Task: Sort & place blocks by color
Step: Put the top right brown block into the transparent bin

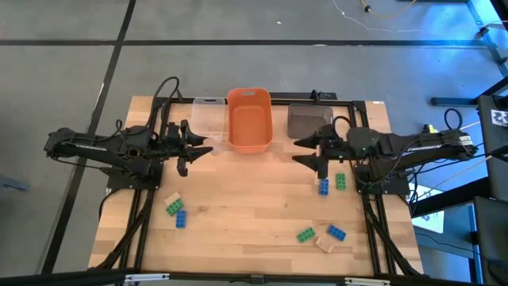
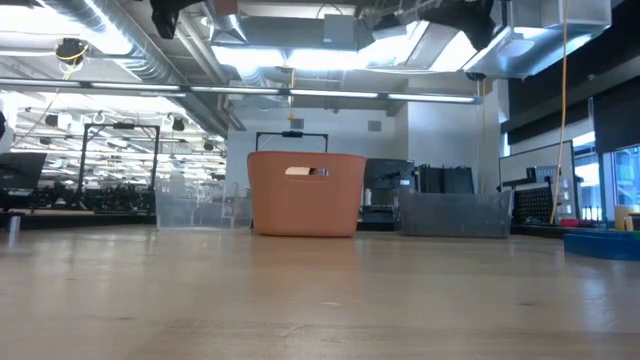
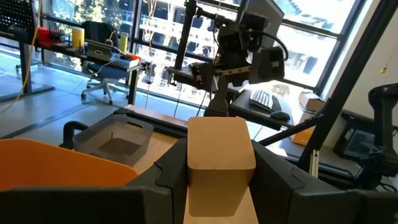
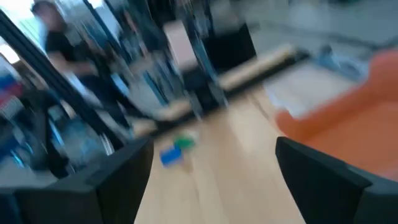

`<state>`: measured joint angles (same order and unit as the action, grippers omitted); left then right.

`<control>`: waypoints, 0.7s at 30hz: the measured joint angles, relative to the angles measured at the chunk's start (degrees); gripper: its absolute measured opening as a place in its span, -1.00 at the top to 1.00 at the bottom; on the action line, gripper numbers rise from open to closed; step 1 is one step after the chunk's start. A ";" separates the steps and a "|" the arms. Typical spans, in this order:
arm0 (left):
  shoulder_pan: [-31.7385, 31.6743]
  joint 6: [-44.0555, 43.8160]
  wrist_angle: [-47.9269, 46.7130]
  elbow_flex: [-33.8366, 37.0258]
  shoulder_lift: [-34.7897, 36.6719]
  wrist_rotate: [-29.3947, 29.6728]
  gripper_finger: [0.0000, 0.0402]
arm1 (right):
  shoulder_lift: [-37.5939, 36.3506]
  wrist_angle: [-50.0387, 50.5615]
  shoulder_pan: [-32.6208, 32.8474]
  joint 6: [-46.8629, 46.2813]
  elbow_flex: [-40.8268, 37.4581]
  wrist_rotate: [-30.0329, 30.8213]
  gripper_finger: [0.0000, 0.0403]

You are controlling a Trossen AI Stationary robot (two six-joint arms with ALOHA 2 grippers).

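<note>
Grey floor surrounded the wooden worktop [image 1: 254,222], which filled the middle of the overhead frame. Three bins sat along its upper edge: a clear bin [image 1: 208,117], an orange bin [image 1: 249,119] at centre and a grey-brown bin [image 1: 308,121]. The left pincer [image 1: 198,149] hovered left of the orange bin, clamped on a tan block [image 3: 219,163] that filled the gap between its fingers. The right pincer [image 1: 311,151] hung right of centre, its fingers spread wide and empty. Loose blocks lay lower down: a blue block [image 1: 324,187] and green block [image 1: 340,181] just below the right pincer, a green and blue pair [image 1: 176,211] at lower left, and three more [image 1: 321,235] at lower right. These bricks looked light, rigid and smooth, so gripping the flat side walls seemed surest
</note>
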<state>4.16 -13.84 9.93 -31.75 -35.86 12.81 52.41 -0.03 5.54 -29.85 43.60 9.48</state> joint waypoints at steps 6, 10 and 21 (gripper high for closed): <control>0.00 0.50 0.00 0.00 0.00 0.16 0.40 | 0.10 -12.55 0.00 -0.19 -4.36 0.00 -0.69; 0.00 0.50 0.00 0.00 0.00 -0.05 0.40 | 0.10 -12.57 0.00 0.12 -4.36 0.00 -0.69; 0.00 0.96 0.00 0.00 0.00 -0.21 0.40 | 0.10 -12.90 0.02 0.18 -4.36 0.00 -0.69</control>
<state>4.16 -12.88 9.93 -31.75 -35.86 12.60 52.51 -12.93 5.56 -29.67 39.24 9.47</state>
